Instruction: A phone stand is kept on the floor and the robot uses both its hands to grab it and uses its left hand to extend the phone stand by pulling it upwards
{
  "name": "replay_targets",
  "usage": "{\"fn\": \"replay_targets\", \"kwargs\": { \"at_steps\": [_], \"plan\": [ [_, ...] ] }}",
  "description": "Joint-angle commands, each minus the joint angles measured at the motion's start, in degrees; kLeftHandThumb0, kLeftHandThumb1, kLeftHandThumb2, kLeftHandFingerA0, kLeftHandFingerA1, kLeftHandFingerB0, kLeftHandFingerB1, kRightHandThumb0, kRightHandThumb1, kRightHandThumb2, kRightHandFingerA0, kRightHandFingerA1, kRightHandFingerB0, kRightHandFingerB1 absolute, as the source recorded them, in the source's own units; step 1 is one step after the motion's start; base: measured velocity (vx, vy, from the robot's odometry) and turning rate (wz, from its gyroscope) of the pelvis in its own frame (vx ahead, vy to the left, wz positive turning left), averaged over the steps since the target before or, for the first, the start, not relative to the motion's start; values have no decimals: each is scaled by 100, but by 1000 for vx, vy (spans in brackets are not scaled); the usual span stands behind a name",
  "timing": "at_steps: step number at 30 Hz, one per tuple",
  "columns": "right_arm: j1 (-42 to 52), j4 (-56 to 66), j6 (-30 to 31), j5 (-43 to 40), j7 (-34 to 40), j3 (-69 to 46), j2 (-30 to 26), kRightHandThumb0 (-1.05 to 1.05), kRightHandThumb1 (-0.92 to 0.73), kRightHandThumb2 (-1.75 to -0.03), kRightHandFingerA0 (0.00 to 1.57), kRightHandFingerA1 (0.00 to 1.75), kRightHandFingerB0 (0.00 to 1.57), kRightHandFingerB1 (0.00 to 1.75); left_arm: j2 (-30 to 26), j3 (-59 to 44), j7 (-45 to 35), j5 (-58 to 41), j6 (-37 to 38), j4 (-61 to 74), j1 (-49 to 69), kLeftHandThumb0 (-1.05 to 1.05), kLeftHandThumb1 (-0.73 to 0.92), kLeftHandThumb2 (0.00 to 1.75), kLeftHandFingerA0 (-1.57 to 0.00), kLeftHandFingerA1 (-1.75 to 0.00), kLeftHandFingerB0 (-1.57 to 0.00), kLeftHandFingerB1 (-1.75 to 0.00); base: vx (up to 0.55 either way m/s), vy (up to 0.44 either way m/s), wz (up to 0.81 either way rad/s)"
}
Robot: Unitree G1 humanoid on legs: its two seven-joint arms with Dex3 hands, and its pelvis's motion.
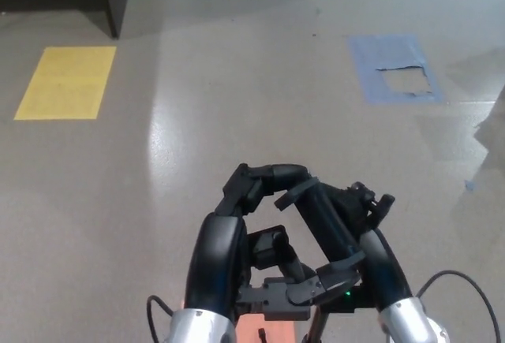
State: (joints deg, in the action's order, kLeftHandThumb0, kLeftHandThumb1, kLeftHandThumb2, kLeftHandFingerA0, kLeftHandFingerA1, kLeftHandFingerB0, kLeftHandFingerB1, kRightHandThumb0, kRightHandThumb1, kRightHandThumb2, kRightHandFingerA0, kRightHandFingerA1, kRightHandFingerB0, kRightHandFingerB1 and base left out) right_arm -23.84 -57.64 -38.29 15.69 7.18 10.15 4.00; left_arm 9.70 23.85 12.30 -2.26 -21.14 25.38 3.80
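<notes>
Both hands are at the stand (327,229) — the left hand (264,185) hooks fingers over its top, placed to pull upward. The right hand (359,217) is open beside it.

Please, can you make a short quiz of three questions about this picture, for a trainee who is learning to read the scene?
1. True or false: the left hand and the right hand are both closed on the phone stand.
2. Which mark on the floor lies on the robot's left side? A) yellow rectangle B) blue tape patch C) red circle
3. Fill in: the blue tape patch looks ____ in its middle.

Key: 1 false; 2 A; 3 torn.
</notes>
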Motion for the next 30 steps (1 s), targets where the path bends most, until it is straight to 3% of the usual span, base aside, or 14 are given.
{"fn": "replay_targets", "kwargs": {
  "at_steps": [1,4,5,6,10,11,14,15,16,24,26,27,29,30],
  "plan": [
    [43,389,1760,792,138,568,-81,-105,-37,-116,16,92,36,100,651,584,189,-225,-34,385,199,-19,54,72,-103,-175,-84,-175,0,0,0],
    [75,461,1805,792,177,618,-97,-105,-37,-116,16,92,36,100,639,581,203,-262,-24,386,195,-19,54,72,-103,-175,-84,-175,0,0,0],
    [64,414,1585,707,268,560,-54,-105,-74,-83,45,144,40,136,634,530,166,-304,-19,387,155,-20,56,68,-98,-175,-77,-175,0,0,0],
    [-64,417,1610,1518,1139,1008,-257,-82,-61,-133,20,91,0,78,654,411,110,-385,-76,402,-14,-19,55,69,-98,-175,-77,-175,0,0,0],
    [-111,481,1824,1871,1513,1337,-396,-82,-61,-133,20,91,0,78,655,396,126,-408,-108,411,-68,-19,55,69,-98,-175,-77,-175,0,0,0],
    [119,94,473,-334,428,41,310,-101,-49,-81,121,96,80,76,755,320,157,-259,-453,638,-680,-17,58,68,-99,-175,-78,-175,0,0,0],
    [207,-96,-125,-1245,-64,-583,634,-101,-49,-81,121,96,80,76,790,282,185,-211,-639,751,-961,-17,58,68,-99,-175,-78,-175,0,0,0],
    [184,-248,-172,-753,478,-430,506,-100,-83,-65,139,112,126,96,1018,71,177,-359,-870,864,-1545,-11,60,72,-97,-175,-76,-175,0,0,0],
    [190,-319,-100,-577,628,-424,480,-105,-63,-96,146,125,138,111,1215,-142,202,-505,-1058,927,-2036,-9,60,72,-99,-175,-77,-175,0,0,0],
    [315,-363,118,-438,548,-463,434,-54,-25,-97,154,138,156,138,1321,-2061,734,-1665,-1461,396,-5299,-9,53,73,-94,-175,-74,-175,0,0,0],
    [325,-376,116,-445,528,-476,438,-54,-25,-97,154,138,156,138,1258,-2203,753,-1713,-1470,313,-5522,-9,53,73,-94,-175,-74,-175,0,0,0],
    [340,-377,103,-460,494,-483,437,-105,-76,-64,152,122,145,115,1148,-2320,761,-1731,-1430,197,-5772,-11,53,71,-93,-175,-71,-175,0,0,0],
    [373,-391,65,-480,422,-492,422,-104,-65,-108,157,134,133,115,917,-2575,785,-1782,-1356,-66,-6313,-13,54,70,-92,-175,-69,-175,0,0,0],
    [388,-392,87,-487,389,-497,407,-105,-57,-91,150,128,144,122,837,-2712,856,-1784,-1360,-213,-6591,-15,55,66,-89,-175,-72,-175,0,0,0]
  ]
}}
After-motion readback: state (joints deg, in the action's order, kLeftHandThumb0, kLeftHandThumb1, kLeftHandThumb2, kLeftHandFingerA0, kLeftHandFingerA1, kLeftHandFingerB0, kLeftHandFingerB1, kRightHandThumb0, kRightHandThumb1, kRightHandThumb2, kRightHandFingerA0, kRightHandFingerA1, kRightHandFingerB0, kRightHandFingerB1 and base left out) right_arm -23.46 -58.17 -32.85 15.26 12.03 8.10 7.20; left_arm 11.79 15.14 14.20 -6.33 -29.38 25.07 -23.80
